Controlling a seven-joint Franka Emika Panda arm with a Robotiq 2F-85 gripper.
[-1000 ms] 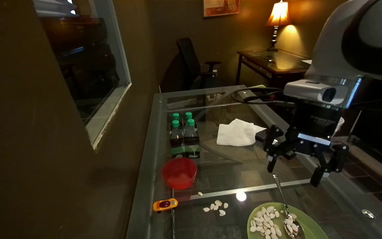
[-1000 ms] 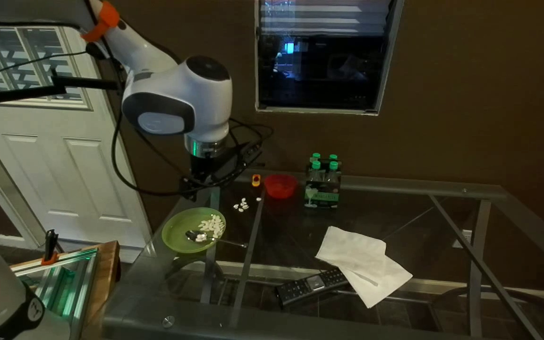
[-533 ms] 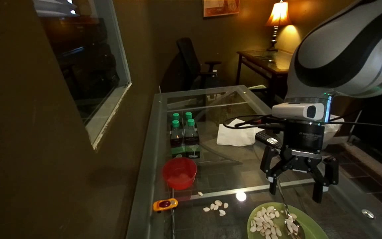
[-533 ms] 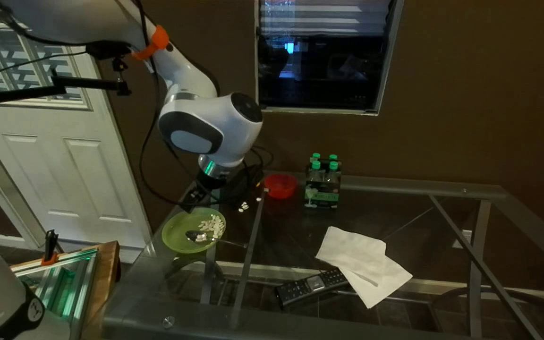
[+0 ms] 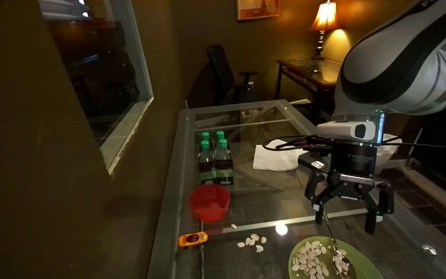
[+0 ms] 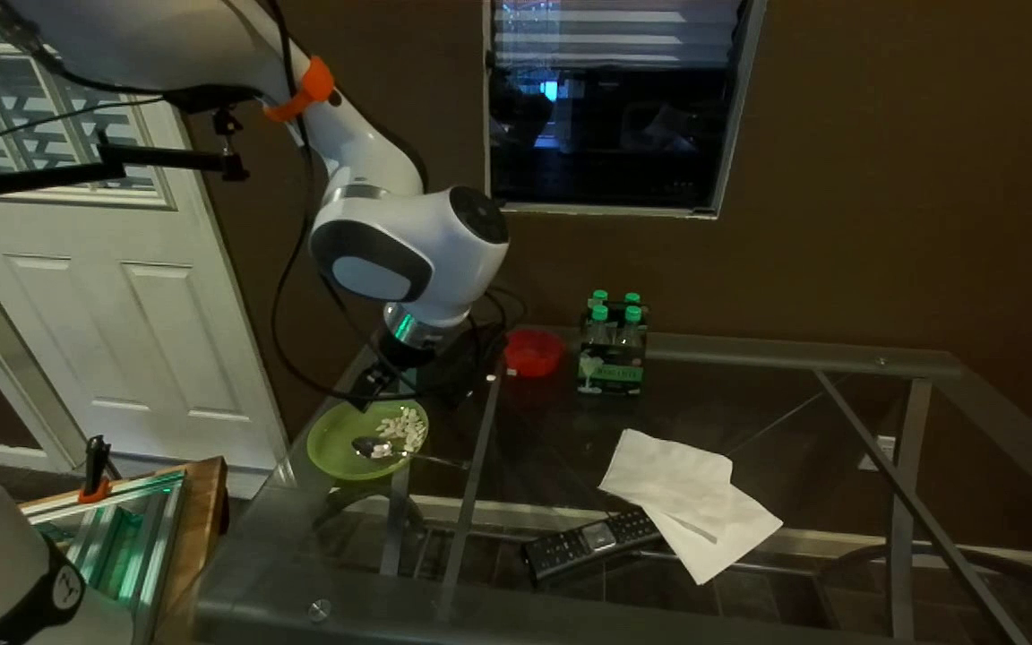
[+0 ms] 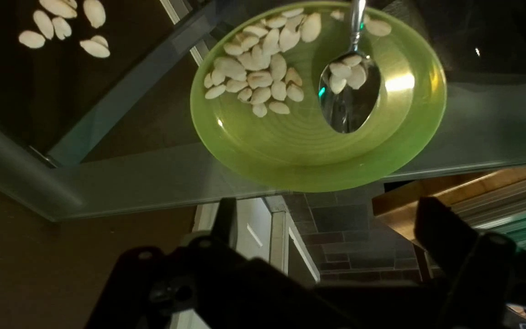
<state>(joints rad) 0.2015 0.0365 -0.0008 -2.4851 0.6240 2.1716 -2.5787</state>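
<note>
My gripper point(image 5: 344, 224) is open and empty, pointing down above the glass table by the green plate. It also shows in the wrist view point(image 7: 327, 208), jaws wide apart with nothing between them. In an exterior view its tips point(image 6: 362, 399) overlap the plate's far edge. The green plate point(image 7: 308, 176) holds a heap of white seeds point(image 7: 258, 68) on one side. A metal spoon point(image 7: 346, 112) rests in the plate with several seeds in its bowl; its handle point(image 5: 327, 223) sticks out over the rim. Several loose seeds point(image 5: 253, 239) lie on the glass beside the plate.
A red bowl point(image 5: 210, 202), a yellow toy car point(image 5: 192, 239) and a pack of green-capped bottles point(image 5: 216, 164) stand along the wall side. White napkins point(image 6: 691, 497) and a black remote point(image 6: 592, 543) lie farther along. A cable point(image 6: 279, 331) hangs from the arm.
My gripper has come lower and closer to the plate, turning a little but still tilted, mostly in the first half second. It stays open. The objects on the table have not moved.
</note>
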